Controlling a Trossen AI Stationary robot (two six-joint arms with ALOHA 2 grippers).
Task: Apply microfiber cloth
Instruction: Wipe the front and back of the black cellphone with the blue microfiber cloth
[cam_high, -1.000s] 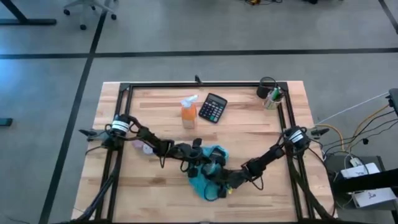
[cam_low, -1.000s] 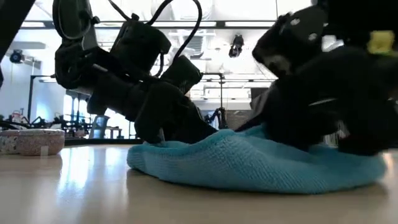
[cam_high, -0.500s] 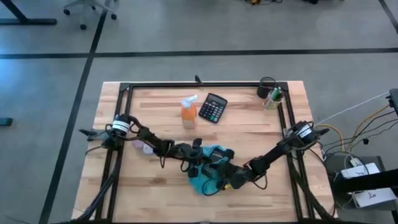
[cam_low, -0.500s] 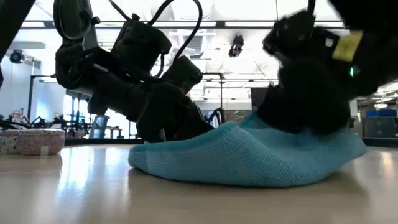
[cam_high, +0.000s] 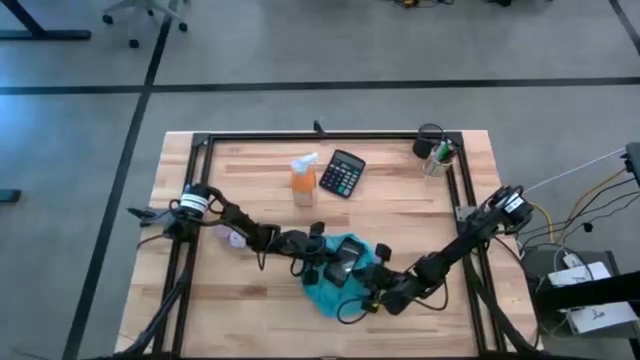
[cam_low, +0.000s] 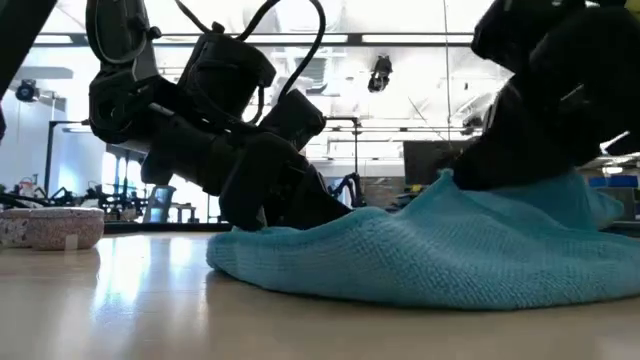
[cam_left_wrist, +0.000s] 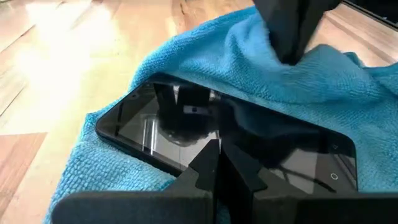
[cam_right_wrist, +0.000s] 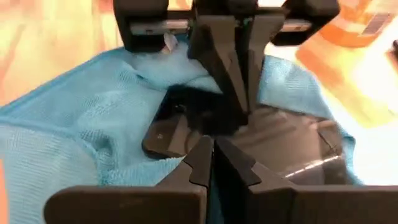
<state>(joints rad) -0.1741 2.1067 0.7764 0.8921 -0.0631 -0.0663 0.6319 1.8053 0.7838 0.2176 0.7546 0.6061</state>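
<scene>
A pale wooden worktop (cam_high: 250, 300) with a black frame stands on a grey floor (cam_high: 80, 150) crossed by dark lines; the low view looks into a bright room with ceiling lights. Two arms reach low over the near middle of the worktop from the left and right sides and meet there. One cloth (cam_high: 325, 292) lies crumpled on the worktop at that spot, partly wrapped round one dark phone (cam_left_wrist: 230, 146) that rests on it, screen up. The left hand (cam_high: 322, 262) hangs over the phone's left end with fingers pressed together; the right hand (cam_high: 372, 290) sits at the cloth's right edge, fingers likewise closed, and clamped on nothing I can make out. Farther back stand one orange spray bottle (cam_high: 303, 181), one calculator (cam_high: 343, 173) just right of it, and one black cup (cam_high: 433, 150) at the far right corner.
</scene>
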